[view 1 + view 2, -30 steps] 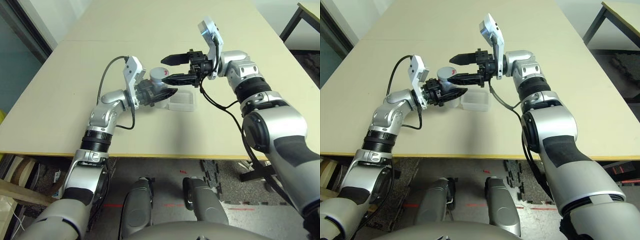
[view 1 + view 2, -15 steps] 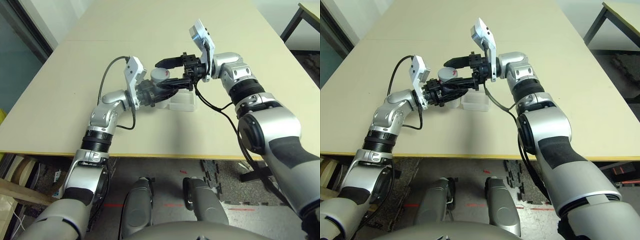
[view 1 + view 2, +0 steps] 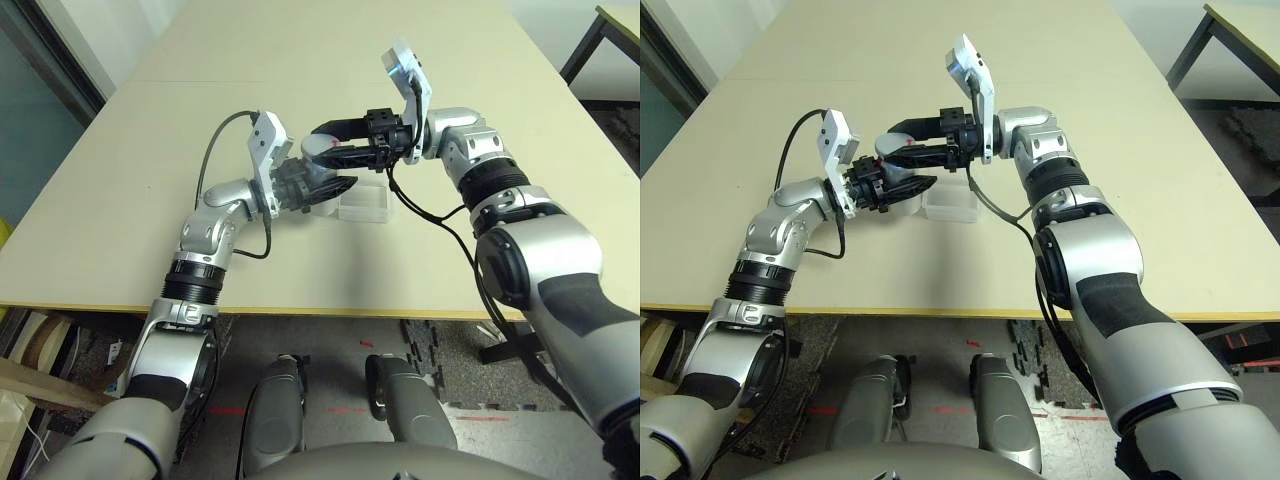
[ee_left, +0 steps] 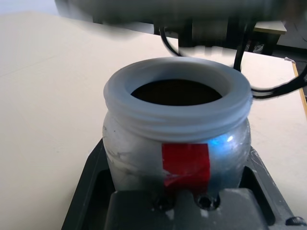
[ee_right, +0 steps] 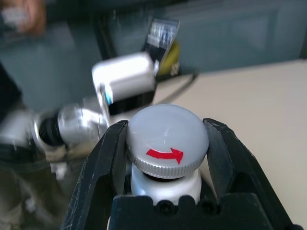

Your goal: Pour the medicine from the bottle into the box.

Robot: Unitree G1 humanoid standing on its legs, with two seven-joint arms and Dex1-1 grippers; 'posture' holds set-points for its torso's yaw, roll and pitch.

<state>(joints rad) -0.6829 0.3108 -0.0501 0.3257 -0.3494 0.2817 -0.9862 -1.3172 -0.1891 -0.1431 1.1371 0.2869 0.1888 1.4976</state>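
My left gripper [image 3: 335, 186] is shut on the small grey-white bottle [image 4: 177, 139] with a red stripe and holds it upright just above the table, left of the box. The box [image 3: 365, 205] is a shallow clear container lying on the table beside the bottle. My right gripper [image 3: 322, 143] reaches in from the right, and its black fingers [image 5: 108, 153] are shut on the round grey cap [image 5: 167, 134] with the red arrow, at the top of the bottle. In the left wrist view the bottle's mouth looks open and dark. The medicine is hidden.
The beige table [image 3: 300, 60] stretches far behind the arms, and its front edge [image 3: 300, 312] runs below them. A dark table leg [image 3: 585, 45] stands at the far right. Black cables [image 3: 440, 215] hang from both wrists near the box.
My right gripper stayed at the bottle's top and went from wide open to shut on the cap. The left gripper and the bottle stayed in place.
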